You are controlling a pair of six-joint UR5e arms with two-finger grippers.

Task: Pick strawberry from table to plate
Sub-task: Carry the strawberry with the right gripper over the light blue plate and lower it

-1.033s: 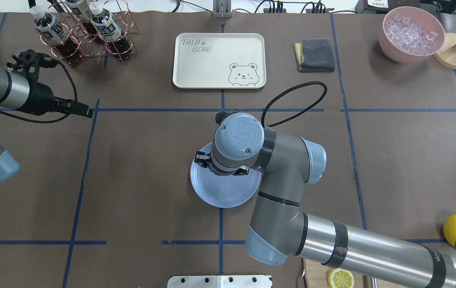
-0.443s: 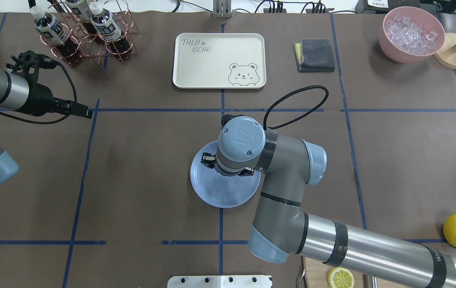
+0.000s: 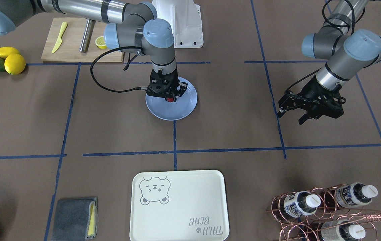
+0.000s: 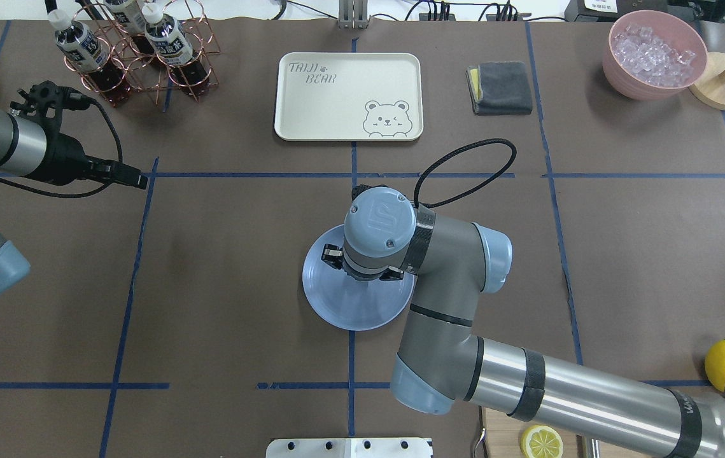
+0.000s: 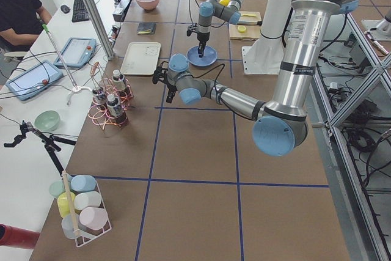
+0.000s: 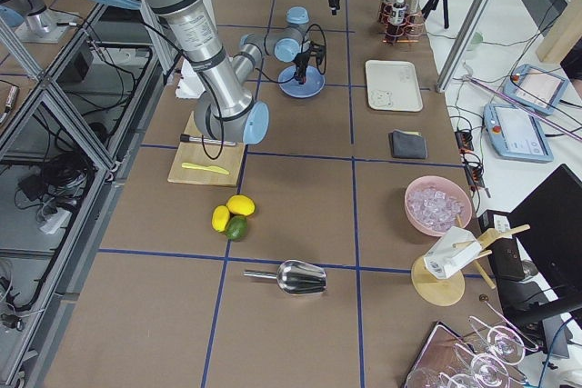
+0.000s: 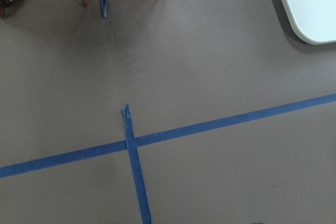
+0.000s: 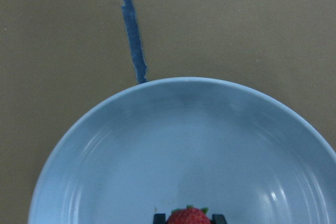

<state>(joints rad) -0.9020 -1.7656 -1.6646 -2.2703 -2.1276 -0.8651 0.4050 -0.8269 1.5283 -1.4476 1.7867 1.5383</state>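
A: Overhead first: anything new?
B: Right arm seemingly settled lower than a second ago, and nudged slightly toward the middle of the plate. No sign of the strawberry here, hidden under the wrist.
A: And facing the robot?
B: Right fingers clenched on the strawberry, poised just above the plate near its centre. Touching the glaze or not, impossible to tell. Left fingers spread, holding nothing, parked well apart over bare tabletop.
A: Right wrist view?
B: Shows the strawberry's red top at the bottom edge, pinched between two dark pads, over the plate's bowl.
A: Left wrist view?
B: Tabletop, blue tape, a corner of the white tray and the bottle rack's feet; no fingers in sight.
A: Side views?
B: Too small to add anything beyond the right fingers pointing straight down over the plate.
A: Meaning for the task?
B: Carry done, judging by this; only the release left. Worth opening gently, to keep the strawberry from rolling toward the rim.
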